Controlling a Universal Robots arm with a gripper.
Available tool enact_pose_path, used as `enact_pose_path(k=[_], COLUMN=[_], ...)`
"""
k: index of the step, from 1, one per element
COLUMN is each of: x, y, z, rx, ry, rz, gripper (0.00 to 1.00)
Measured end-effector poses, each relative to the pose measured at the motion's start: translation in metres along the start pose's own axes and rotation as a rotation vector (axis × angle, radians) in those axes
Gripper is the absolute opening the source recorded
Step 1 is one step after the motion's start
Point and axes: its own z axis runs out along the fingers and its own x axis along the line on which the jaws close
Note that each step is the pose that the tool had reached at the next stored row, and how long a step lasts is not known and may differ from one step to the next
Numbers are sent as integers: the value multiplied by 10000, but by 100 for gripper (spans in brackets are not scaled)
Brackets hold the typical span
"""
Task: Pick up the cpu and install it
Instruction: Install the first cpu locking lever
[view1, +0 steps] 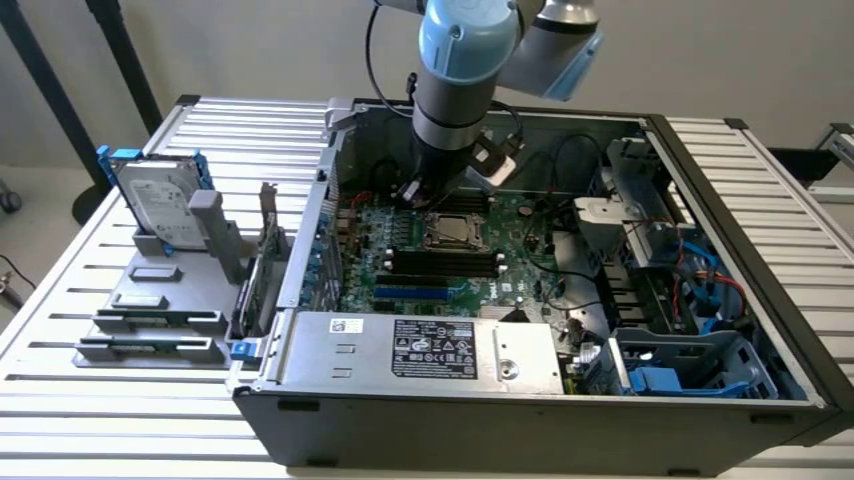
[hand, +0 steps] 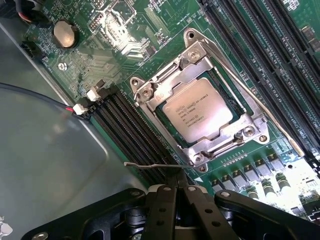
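Silver cpu (hand: 199, 115) sits in its socket (hand: 200, 107), printing legible from the wrist.

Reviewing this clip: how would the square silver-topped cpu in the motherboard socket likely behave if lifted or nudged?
The square silver-topped cpu looks like a rigid flat plate, so it probably won't flex. Its smooth metal top may be slippery to pinch. It lies flat inside the silver metal socket frame, so a sideways nudge would likely be stopped by that frame; it shouldn't roll or tip.
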Motion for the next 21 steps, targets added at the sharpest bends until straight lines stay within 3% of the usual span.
enact_pose_path(k=[8, 21], x=[1, 35], y=[3, 65], z=[3, 34], rx=[-54, -66], ry=[-65, -80], rz=[4, 5], gripper=[11, 11])
